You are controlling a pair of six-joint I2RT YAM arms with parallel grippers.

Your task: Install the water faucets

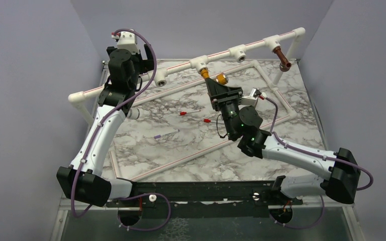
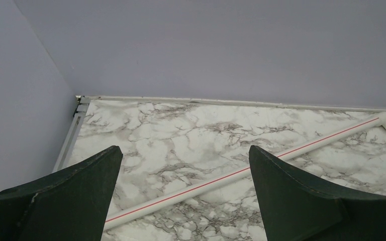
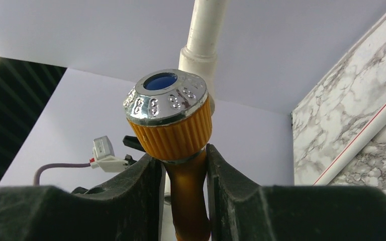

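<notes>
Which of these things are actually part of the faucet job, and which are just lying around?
Part of the job: orange-yellow faucet with silvery cap, clamped in the right gripper; dark brown faucet, on the raised white pipe rail.

Lying about: two small red-tipped pieces; thin pale stick with a purple end; the open, empty left gripper.

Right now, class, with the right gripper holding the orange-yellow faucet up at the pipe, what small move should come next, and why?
Probably a small wrist turn to screw it in. The right gripper is shut on the orange-yellow faucet, whose end meets a white tee; how far it is seated cannot be told. The dark brown faucet already hangs from another tee.
</notes>
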